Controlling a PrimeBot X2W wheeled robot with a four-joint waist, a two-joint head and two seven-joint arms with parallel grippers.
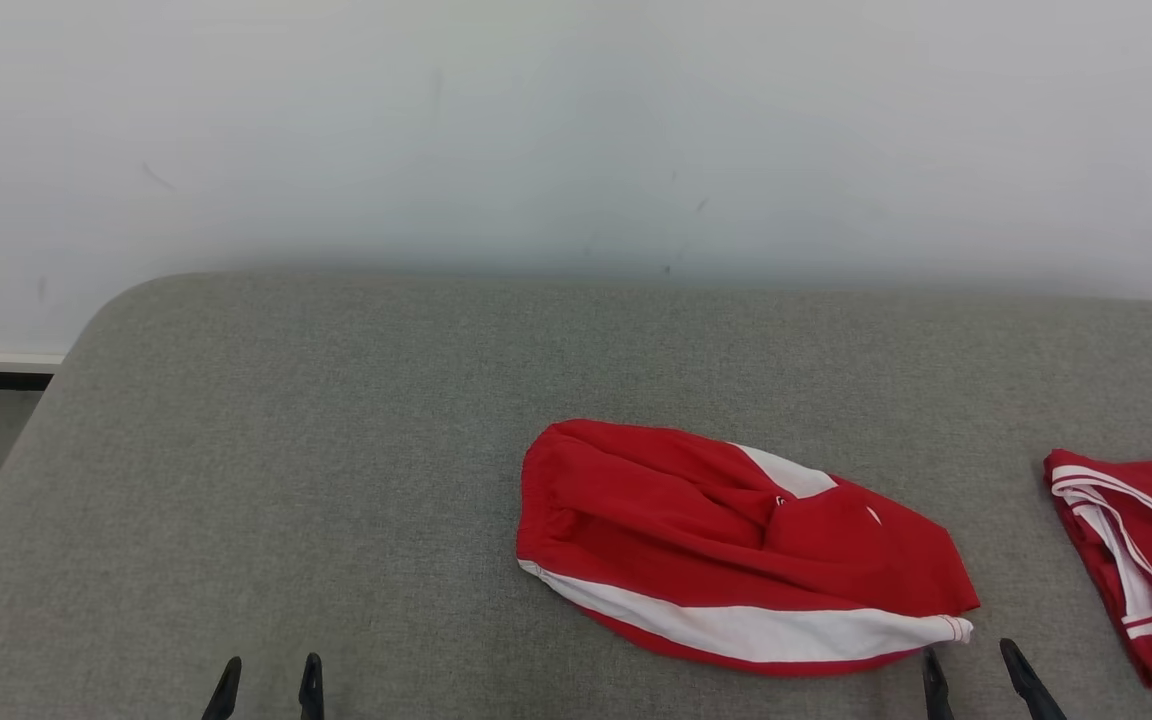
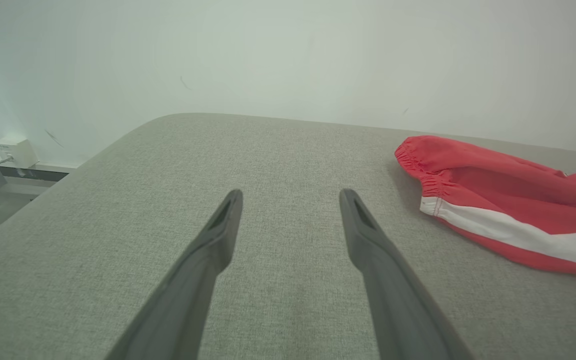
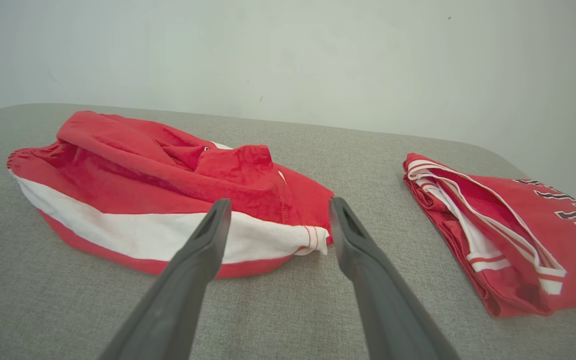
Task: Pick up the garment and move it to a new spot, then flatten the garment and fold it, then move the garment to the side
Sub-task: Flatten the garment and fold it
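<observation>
Red garment [image 1: 736, 545] crumpled on grey pad [image 1: 336, 450], left of folded shirt [image 1: 1146, 560], gap between them. Long axis runs toward shirt. Right gripper [image 1: 969, 652] spread, empty, just short of garment's shirt-side corner. Left gripper [image 1: 273, 662] spread, empty, far left of shirt. Judgement: right arm nearer.

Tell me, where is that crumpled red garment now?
The crumpled garment lies on the grey cushion, right of centre in the head view, just ahead of the right gripper, a folded red garment to its right.
</observation>
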